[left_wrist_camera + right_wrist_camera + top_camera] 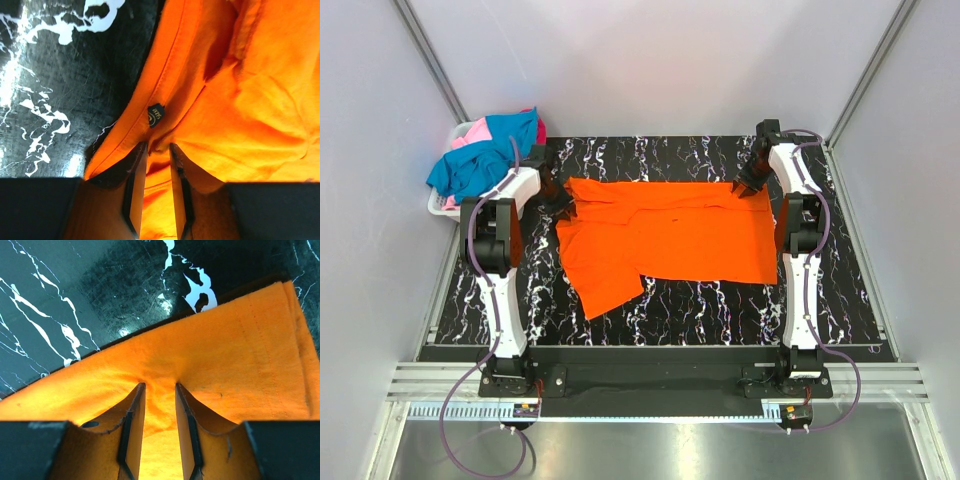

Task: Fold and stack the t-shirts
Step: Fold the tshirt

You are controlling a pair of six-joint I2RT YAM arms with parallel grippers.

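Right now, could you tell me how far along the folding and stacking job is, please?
Done: little. The orange t-shirt lies spread on the table, not yet a folded packet, and nothing is stacked. In hand: nothing yet; the left gripper and right gripper are each part open at the orange t-shirt's far edge. Left: the teal-blue, pink and red shirts heaped in the white basket.

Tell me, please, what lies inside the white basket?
A teal-blue shirt heaped over a pink shirt, red cloth behind; the bottom of the basket is covered.
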